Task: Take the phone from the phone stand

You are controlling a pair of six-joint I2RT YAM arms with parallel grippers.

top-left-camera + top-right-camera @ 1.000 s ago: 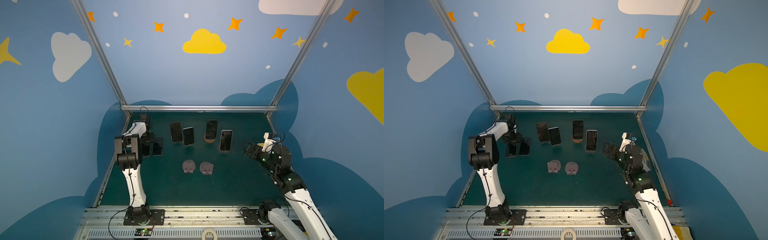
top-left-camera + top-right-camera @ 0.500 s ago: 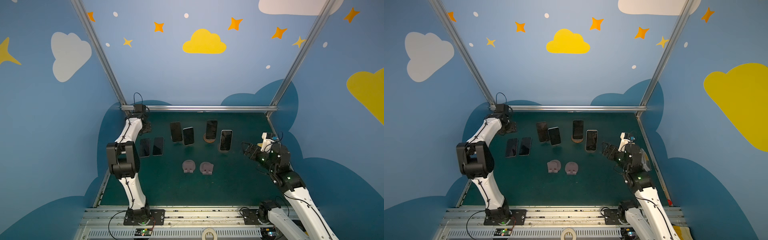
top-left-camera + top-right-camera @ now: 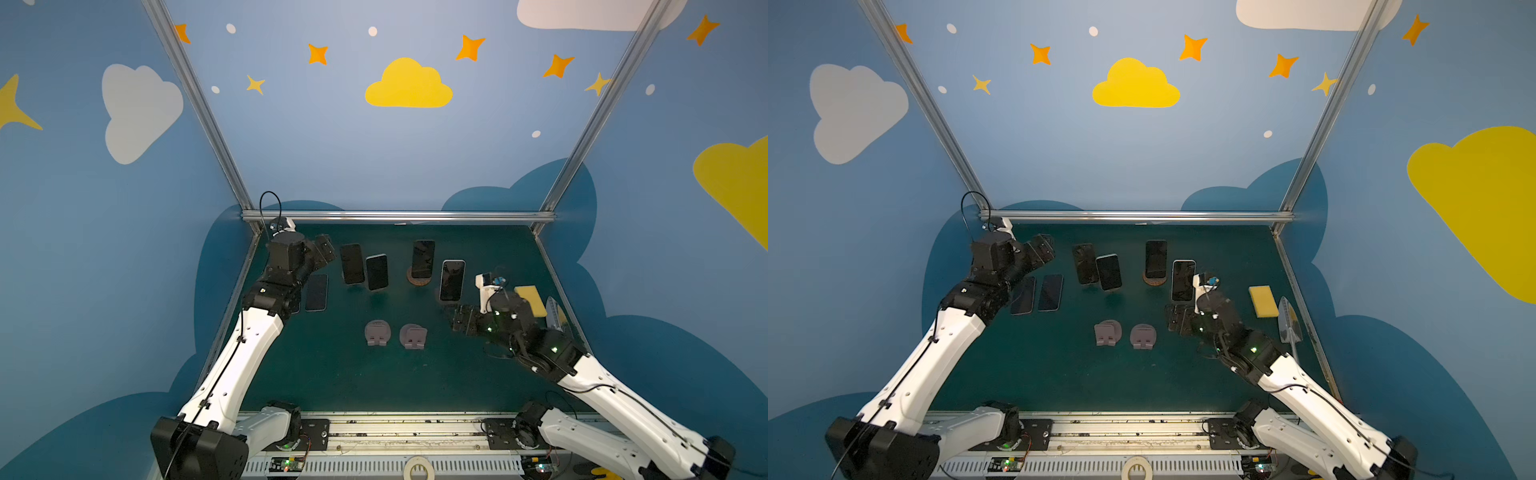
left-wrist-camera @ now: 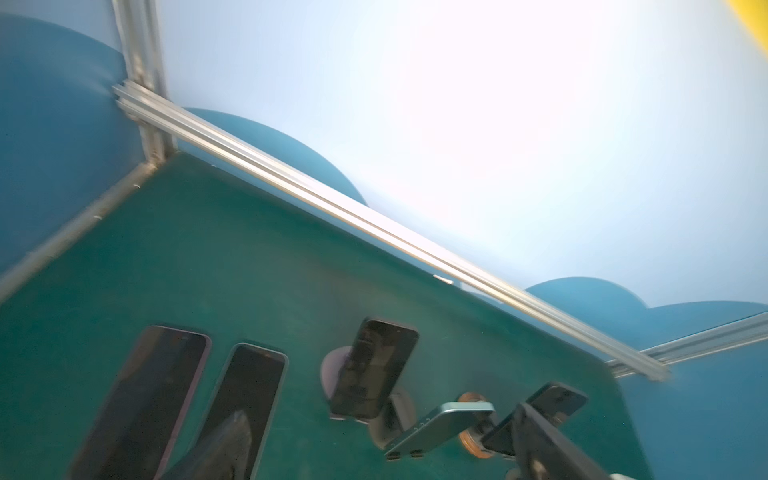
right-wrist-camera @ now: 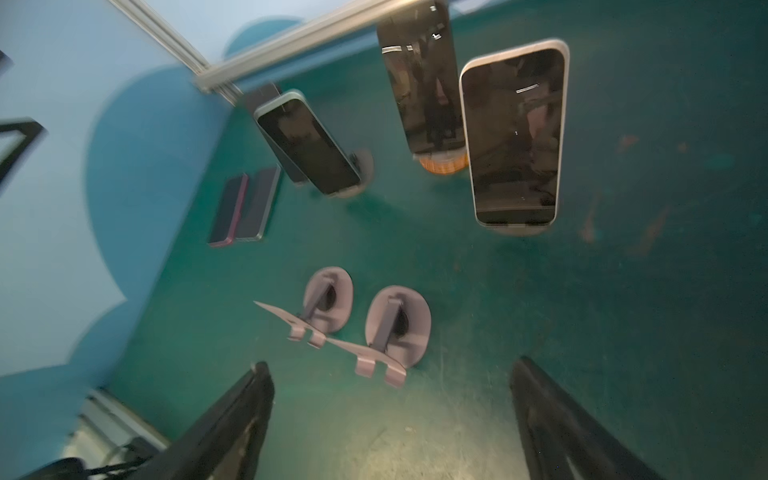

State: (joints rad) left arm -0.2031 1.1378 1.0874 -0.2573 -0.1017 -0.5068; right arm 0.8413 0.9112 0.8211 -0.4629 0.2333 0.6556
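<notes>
No writing, brand, number or sign can be read here; the phones [image 3: 451, 280] show only dark, blank screens.

Looks softly and evenly lit in both top views, brighter on the back wall [image 3: 395, 166] than on the dark green table [image 3: 332, 374], with only faint shadows beside the empty stands [image 3: 377, 332]; sharp in the middle, but bends the frame posts [image 3: 198, 104] outward toward the edges. Burns out to plain white over most of that wall in the left wrist view, and smears the rail [image 4: 374, 222] and the flat phones [image 4: 141, 399] with motion blur. Blurs also at the borders of the right wrist view, yet shows the white-edged phone [image 5: 515, 133] fairly sharp, with pale reflections on its dark screen.
</notes>
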